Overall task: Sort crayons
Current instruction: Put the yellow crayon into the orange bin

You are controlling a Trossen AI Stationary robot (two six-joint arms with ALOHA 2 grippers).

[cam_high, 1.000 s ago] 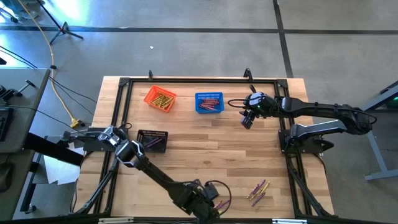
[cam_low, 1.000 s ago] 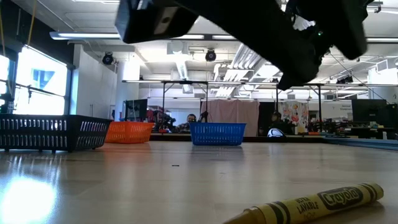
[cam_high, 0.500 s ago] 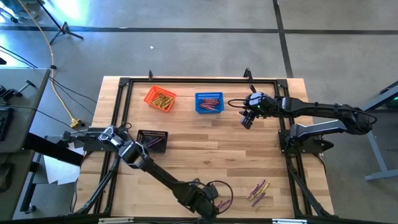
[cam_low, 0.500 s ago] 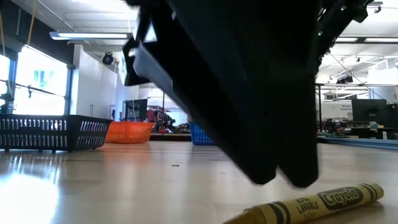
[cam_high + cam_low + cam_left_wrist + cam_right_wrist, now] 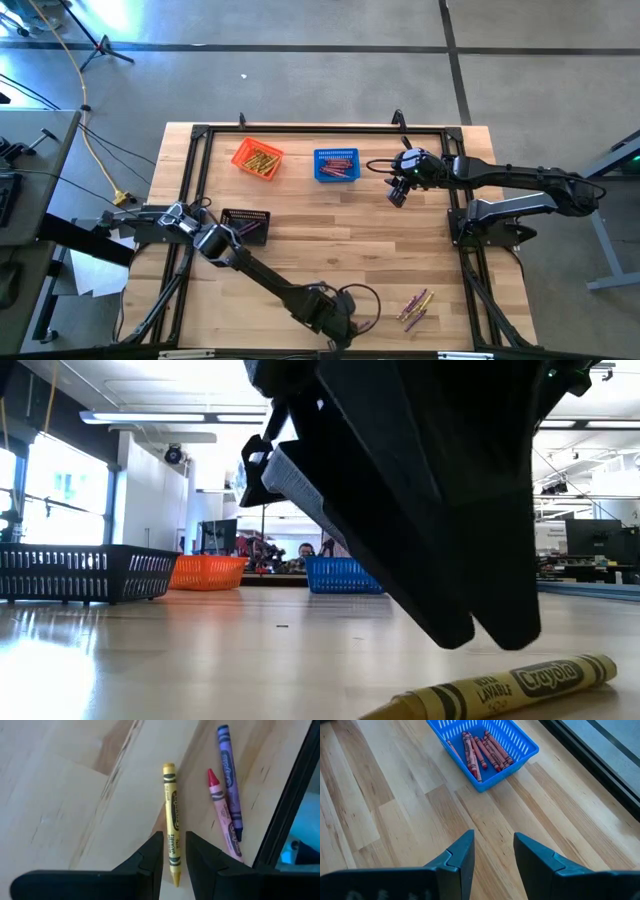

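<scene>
A yellow crayon [image 5: 171, 815] lies flat on the wooden table near its near edge, with a red crayon [image 5: 220, 807] and a purple crayon [image 5: 229, 775] beside it. My left gripper [image 5: 174, 837] points steeply down over the yellow crayon. It is open by a narrow gap, one finger on each side of the crayon's near end. In the low view its fingertips [image 5: 485, 640] hang just above the crayon [image 5: 500, 690] without touching it. My right gripper [image 5: 397, 193] waits open above the table, right of the blue basket [image 5: 336, 165].
The orange basket [image 5: 257, 158] holds yellow crayons, the blue basket [image 5: 482, 750] red ones, and the black basket [image 5: 245, 225] stands at the left. More loose crayons [image 5: 414, 306] lie at the near right. A black frame rail [image 5: 285, 805] runs along the near edge beside the crayons.
My left gripper has come down over the yellow crayon and shifted a little toward the table's right edge, rolling its wrist as it sank. In the low view its fingers now hang just above the crayon. The crayons have not moved.
</scene>
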